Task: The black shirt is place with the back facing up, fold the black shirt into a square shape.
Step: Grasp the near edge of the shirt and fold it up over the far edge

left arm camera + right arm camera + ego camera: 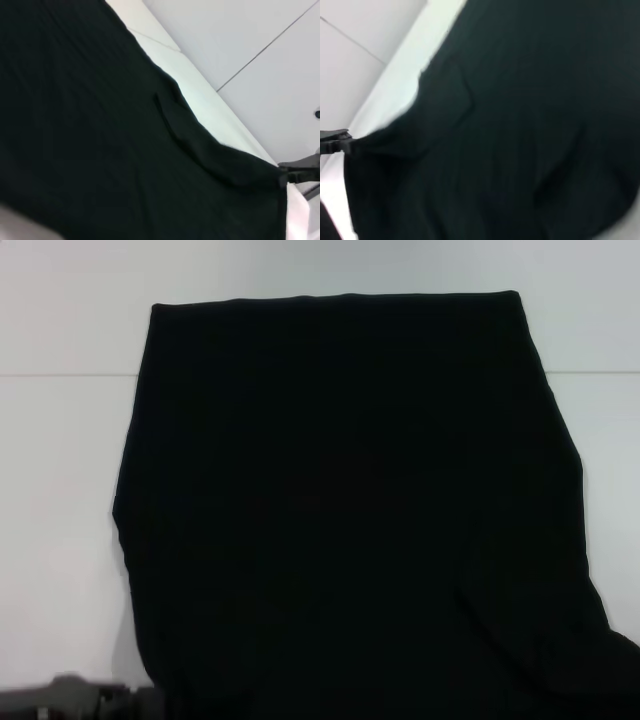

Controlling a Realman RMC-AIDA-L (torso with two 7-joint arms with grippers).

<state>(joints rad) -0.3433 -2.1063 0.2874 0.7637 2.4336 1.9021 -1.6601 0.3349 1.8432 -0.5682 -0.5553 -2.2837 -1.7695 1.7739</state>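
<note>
The black shirt lies across a seam in the white table [60, 540] top, its straight far hem lying past that seam in the head view. It covers most of the table's middle and runs down to the near edge, with bare white surface showing along the left side and a narrower strip on the right. Its plain black face shows no lettering, and a soft diagonal crease runs toward the near right corner. A grey-black piece of the robot [90, 702] sits at the near left corner, just beside the cloth. From the left wrist view, a folded sleeve forms a raised ridge near the shirt's [100, 140] side edge, and a dark gripper tip [300, 172] touches the cloth corner farther off. From the right wrist view, another dark tip [334, 140] meets a shirt [520, 130] corner. Both tools are clenched.
</note>
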